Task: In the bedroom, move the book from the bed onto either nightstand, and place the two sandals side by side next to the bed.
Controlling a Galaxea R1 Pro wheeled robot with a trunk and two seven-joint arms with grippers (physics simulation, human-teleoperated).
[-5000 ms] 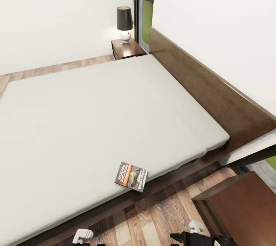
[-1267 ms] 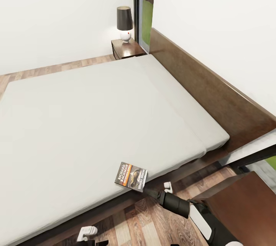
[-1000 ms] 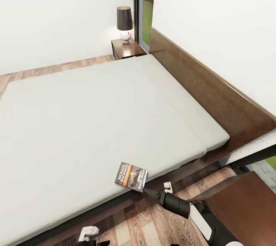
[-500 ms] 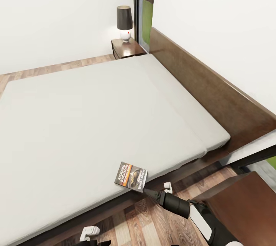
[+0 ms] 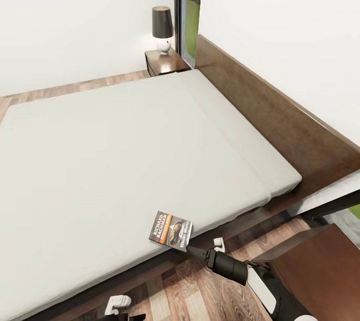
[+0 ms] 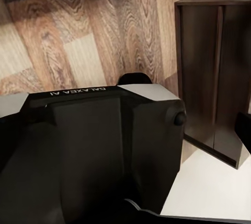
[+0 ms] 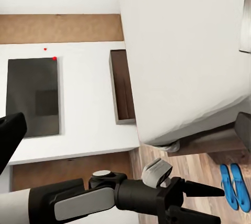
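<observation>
Head view: book (image 5: 170,230) flat on bed (image 5: 125,161), right at near mattress edge. Right gripper (image 5: 195,252) reaches in low, tip just beside book's corner — can't tell if fingers apart or together. Left gripper (image 5: 118,305) low over floor, state unclear too. Nightstand (image 5: 167,63) with lamp (image 5: 162,30) at far corner.

Left wrist view: wood floor (image 6: 78,30), dark cabinet (image 6: 212,72).

Right wrist view: two sandals (image 7: 233,186) side by side on floor near bed frame.
</observation>
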